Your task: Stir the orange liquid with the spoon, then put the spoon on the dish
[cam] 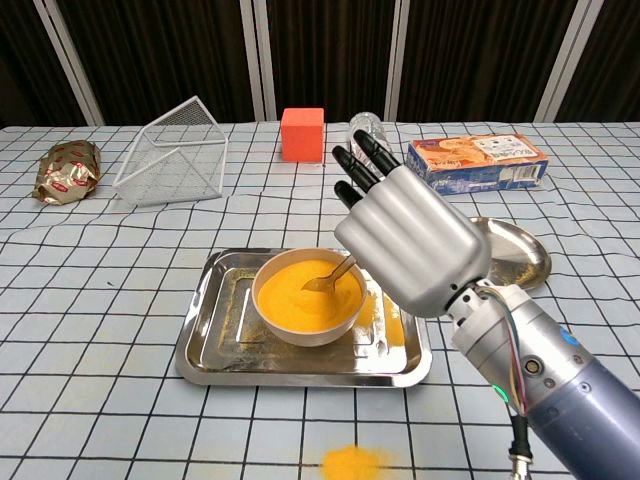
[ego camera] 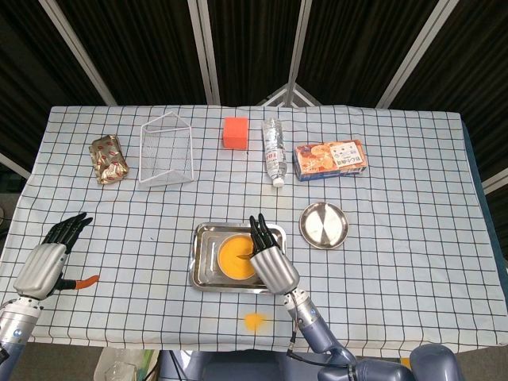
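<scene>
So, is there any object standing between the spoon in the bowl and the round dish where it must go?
Nothing visible does. The spoon, held by the right hand, is in the bowl; only the tray rim and bare cloth separate it from the dish.
</scene>
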Available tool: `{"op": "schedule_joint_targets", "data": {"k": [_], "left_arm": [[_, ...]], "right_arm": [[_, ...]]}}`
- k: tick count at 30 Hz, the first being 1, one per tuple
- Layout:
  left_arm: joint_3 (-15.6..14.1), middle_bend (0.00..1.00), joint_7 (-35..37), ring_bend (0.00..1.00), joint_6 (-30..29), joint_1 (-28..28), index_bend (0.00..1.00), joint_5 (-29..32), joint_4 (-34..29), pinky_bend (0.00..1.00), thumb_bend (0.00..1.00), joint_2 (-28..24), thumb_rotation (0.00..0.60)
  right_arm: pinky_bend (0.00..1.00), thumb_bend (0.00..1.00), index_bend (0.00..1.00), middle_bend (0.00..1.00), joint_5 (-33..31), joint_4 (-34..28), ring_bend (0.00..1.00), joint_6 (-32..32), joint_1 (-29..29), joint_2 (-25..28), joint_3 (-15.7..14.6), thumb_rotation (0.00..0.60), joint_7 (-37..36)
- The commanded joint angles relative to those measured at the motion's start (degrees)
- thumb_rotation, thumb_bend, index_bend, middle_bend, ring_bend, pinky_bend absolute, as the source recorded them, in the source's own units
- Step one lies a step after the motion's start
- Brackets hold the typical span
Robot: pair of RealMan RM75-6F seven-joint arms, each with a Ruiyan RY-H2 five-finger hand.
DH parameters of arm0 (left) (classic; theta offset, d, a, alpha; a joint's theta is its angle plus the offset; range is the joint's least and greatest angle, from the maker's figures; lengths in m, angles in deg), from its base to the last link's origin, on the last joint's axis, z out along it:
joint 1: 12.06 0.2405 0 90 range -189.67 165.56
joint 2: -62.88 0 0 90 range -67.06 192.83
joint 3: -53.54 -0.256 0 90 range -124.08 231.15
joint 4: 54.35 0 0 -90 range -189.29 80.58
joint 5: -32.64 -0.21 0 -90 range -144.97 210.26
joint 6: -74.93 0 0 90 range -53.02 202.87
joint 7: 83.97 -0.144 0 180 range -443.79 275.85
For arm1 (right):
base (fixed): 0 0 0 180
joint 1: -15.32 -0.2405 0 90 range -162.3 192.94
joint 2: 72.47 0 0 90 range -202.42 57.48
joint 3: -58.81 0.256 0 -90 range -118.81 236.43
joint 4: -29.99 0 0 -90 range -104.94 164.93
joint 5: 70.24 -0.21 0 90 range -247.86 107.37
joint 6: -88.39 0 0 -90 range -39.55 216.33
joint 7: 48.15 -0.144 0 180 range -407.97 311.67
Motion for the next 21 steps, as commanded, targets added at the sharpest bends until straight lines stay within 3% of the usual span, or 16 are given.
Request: {"op": "schedule_joint_targets", "data": {"k": [1, 11, 21], "left_arm": [[0.0, 0.00, 0.0, 0.00, -0.1, 0.0, 0.00, 0.0, 0.0, 0.02, 0.00, 0.0, 0.600], [0.1, 0.00, 0.0, 0.00, 0.2, -0.1, 0.00, 0.3, 0.0, 0.02, 0.00, 0.0, 0.600], [0.0, 0.00, 0.0, 0.00, 0.1, 0.0, 0.00, 0.2, -0.1, 0.02, 0.00, 0.0, 0.600]], "right_arm": [[0.00, 0.79, 0.78, 0.27, -0.2, 0.2, 0.00, -0.2, -0.1, 0.0, 0.5, 0.600, -0.1], [0.00, 0.79, 0.78, 0.27, -0.6, 0.2, 0.00, -0.8, -2.4, 0.8, 4.5, 0.600, 0.4], [0.00, 0.79, 0.78, 0.27, -1.4, 0.1, 0.00, -1.0, -2.8, 1.5, 5.4, 0.600, 0.5]]}}
